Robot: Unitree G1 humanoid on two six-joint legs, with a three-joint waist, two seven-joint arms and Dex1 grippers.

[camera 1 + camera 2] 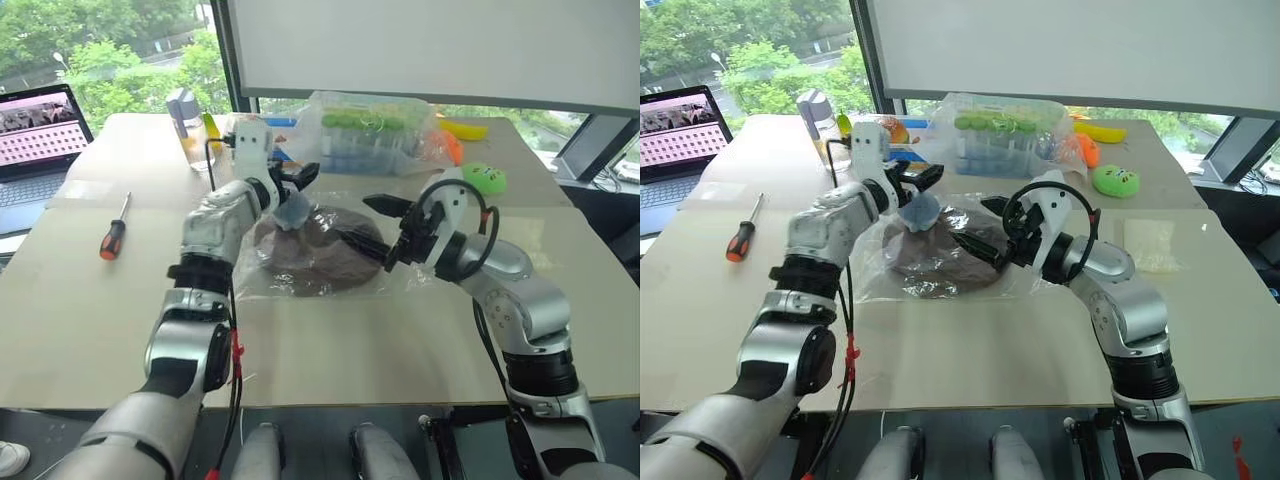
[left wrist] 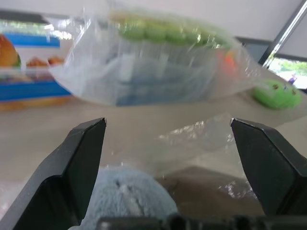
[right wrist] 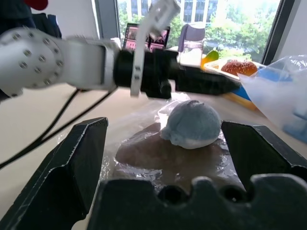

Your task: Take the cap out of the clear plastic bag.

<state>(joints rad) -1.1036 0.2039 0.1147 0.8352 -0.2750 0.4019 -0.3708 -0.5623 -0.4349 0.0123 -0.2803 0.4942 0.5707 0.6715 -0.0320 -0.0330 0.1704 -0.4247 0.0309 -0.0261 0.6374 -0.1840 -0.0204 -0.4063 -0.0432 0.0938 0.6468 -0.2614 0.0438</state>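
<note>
Beige surface [image 1: 90, 330] by the window carries one cap [image 1: 940, 258], a soft brown dome lying mid-surface inside one clear plastic bag [image 1: 880, 275]; both look light, limp and slippery, so I would pinch the film's edge and a fold of fabric. One blue-grey fuzzy toy [image 3: 191, 123] sits on top, one left gripper [image 1: 300, 180] and one right gripper [image 1: 378, 228] flank it, jaws released, with one screwdriver [image 1: 113, 236] well apart.

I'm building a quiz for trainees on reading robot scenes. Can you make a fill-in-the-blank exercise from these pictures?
1. The dark-brown cap lies inside the clear plastic ____.
2. A blue-grey fuzzy toy rests on top of the ____.
3. The left tool and the right tool both have their fingers ____.
4. A screwdriver with an orange-and-black ____ lies on the table.

Missing words: bag; cap; open; handle
</note>
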